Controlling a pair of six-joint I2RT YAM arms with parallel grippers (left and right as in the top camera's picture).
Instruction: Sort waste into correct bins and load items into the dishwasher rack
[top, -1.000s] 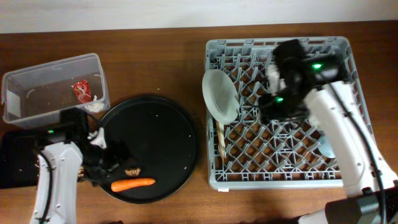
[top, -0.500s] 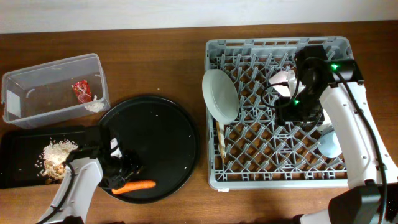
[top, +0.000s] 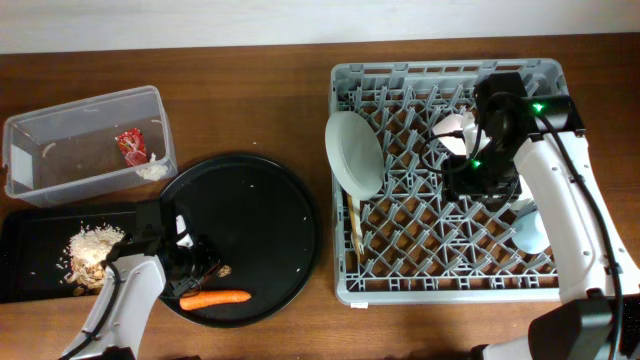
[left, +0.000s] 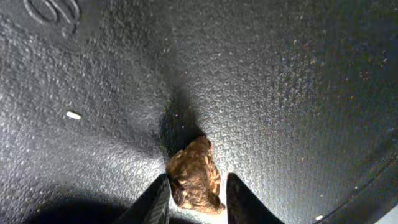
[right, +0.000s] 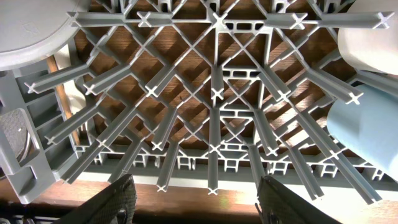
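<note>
Where the left arm is crossing the rim of the round black tray in the overhead view, the left end effector is being hidden beneath its own wrist. Only the tips of its fingers are being shown, cut off by the bottom edge of the left wrist view. The small brown morsel is being flanked closely by those fingers, one at each side, with the jaws drawn narrow around it. Whether the pads are being pressed against it cannot be told. The morsel is lying on the pebbled surface of the round tray, lumpy and mottled tan and brown. The orange carrot is lying near it, closer to the tray's front rim and apart from the fingers.

The right end effector is being held spread wide above the grid floor of the dishwasher rack, with nothing between its fingers. In the overhead view it is being covered by its arm. The light blue cup is being cut off at the right edge of the right wrist view.

The beige food scraps are lying on the flat black tray. The red wrapper and white scrap are lying in the clear tub on the tabletop.
</note>
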